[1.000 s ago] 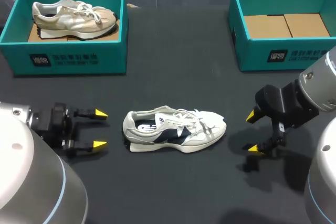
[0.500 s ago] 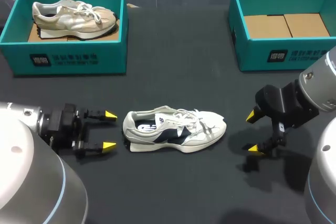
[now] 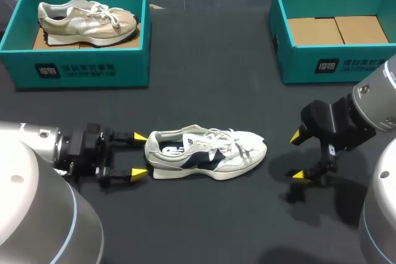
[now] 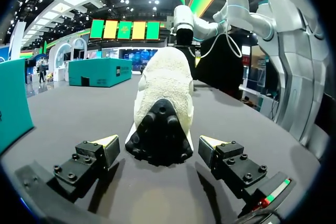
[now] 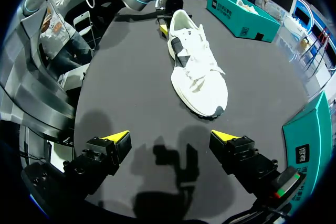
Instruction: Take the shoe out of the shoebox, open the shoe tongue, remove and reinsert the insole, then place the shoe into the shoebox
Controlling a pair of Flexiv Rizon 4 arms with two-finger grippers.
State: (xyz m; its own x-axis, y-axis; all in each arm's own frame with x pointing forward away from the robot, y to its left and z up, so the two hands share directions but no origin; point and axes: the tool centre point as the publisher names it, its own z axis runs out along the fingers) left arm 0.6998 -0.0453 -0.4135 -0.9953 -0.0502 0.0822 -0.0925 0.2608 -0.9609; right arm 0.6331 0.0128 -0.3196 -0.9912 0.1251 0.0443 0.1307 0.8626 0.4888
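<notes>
A white and navy shoe (image 3: 206,152) stands upright on its sole in the middle of the black table, heel toward my left arm, toe toward my right. My left gripper (image 3: 139,154) stands open right at the heel; in the left wrist view the black heel (image 4: 160,132) sits just ahead of the gripper (image 4: 160,144), between its spread fingers without contact. My right gripper (image 3: 299,156) hangs open a short way off the toe; in its wrist view the shoe (image 5: 197,69) lies well ahead of the gripper (image 5: 170,138). An empty teal shoebox (image 3: 291,42) stands at the back right.
A second teal shoebox (image 3: 80,66) at the back left holds a beige shoe (image 3: 86,21). Bare black tabletop (image 3: 210,85) stretches between the two boxes and in front of the white shoe.
My left gripper has slid rightward along the table, from well short of the shoe up to its heel, staying open. The right arm and the shoe have kept still.
</notes>
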